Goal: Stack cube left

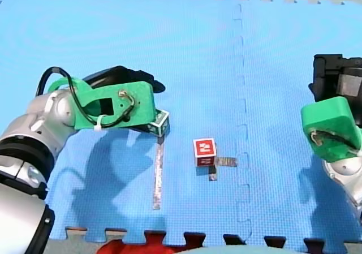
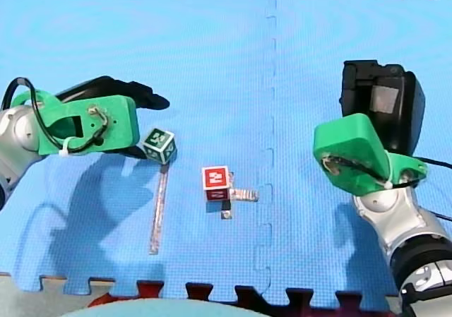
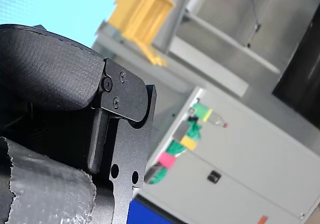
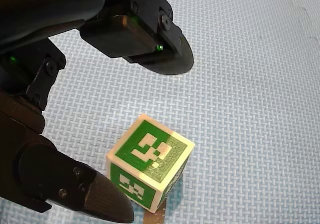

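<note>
Risk number one is the grasp itself: the left hand (image 2: 120, 92) sits over the left half of the mat (image 2: 212, 49) with its fingers open on either side of the green cube (image 2: 159, 145) and nothing gripped. In its wrist view, one fingertip (image 4: 95, 194) is right at the cube's lower corner while the other (image 4: 150, 44) hangs well clear. If they close unevenly like that, I'd expect the cube to spin or skid along the tape strip (image 2: 159, 211) it sits at the end of, instead of getting pinched square. Second worry is the drop-off: the red cube (image 2: 216, 181) is near, to the right and closer to the mat's front edge, so a crooked grip probably means a crooked stack or a bumped red cube. Right hand (image 2: 378, 105) is up by the mat's right edge, can't tell how open it is. Also can't tell if that lower fingertip actually touches the cube, and the green wrist mount (image 1: 113, 104) covers part of the cube in one head view.
</note>
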Controlling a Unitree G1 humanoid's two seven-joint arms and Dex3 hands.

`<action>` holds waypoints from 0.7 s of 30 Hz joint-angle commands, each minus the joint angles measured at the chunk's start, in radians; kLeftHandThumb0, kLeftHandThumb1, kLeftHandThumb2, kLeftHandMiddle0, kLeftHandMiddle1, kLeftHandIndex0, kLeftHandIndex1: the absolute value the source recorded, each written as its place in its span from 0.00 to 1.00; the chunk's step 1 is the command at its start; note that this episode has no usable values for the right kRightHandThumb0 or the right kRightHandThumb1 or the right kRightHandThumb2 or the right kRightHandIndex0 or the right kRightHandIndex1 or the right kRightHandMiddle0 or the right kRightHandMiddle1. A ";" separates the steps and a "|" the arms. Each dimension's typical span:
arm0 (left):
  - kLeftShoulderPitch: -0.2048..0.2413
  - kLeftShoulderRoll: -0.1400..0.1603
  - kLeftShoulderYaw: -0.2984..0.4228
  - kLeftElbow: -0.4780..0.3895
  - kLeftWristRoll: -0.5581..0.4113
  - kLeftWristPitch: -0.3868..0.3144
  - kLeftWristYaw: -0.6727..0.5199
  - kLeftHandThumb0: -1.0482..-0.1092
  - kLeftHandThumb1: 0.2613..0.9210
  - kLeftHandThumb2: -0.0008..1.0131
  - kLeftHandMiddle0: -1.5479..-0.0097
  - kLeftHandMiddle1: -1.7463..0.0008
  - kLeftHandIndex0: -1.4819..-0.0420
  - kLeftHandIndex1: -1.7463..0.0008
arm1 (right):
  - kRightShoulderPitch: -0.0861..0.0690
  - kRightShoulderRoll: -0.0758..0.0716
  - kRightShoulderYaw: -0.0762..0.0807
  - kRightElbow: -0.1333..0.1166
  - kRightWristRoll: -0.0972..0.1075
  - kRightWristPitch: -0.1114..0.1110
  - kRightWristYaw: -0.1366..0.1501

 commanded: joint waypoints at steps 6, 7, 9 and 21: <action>0.013 -0.002 -0.004 0.006 0.005 -0.020 0.021 0.66 0.69 0.00 0.46 0.00 0.54 0.98 | 0.005 -0.010 0.001 -0.006 -0.005 -0.003 -0.011; 0.015 -0.004 -0.006 0.007 0.006 -0.021 0.025 0.66 0.69 0.00 0.46 0.00 0.54 0.98 | 0.006 -0.010 0.002 -0.006 -0.006 -0.003 -0.012; 0.018 -0.007 -0.008 0.008 0.010 -0.023 0.031 0.66 0.69 0.00 0.46 0.00 0.54 0.98 | 0.007 -0.010 0.002 -0.006 -0.008 -0.003 -0.014; 0.018 -0.018 -0.048 0.010 0.054 0.017 0.061 0.64 0.70 0.00 0.45 0.00 0.54 0.99 | 0.009 -0.011 0.003 -0.009 -0.016 -0.004 -0.026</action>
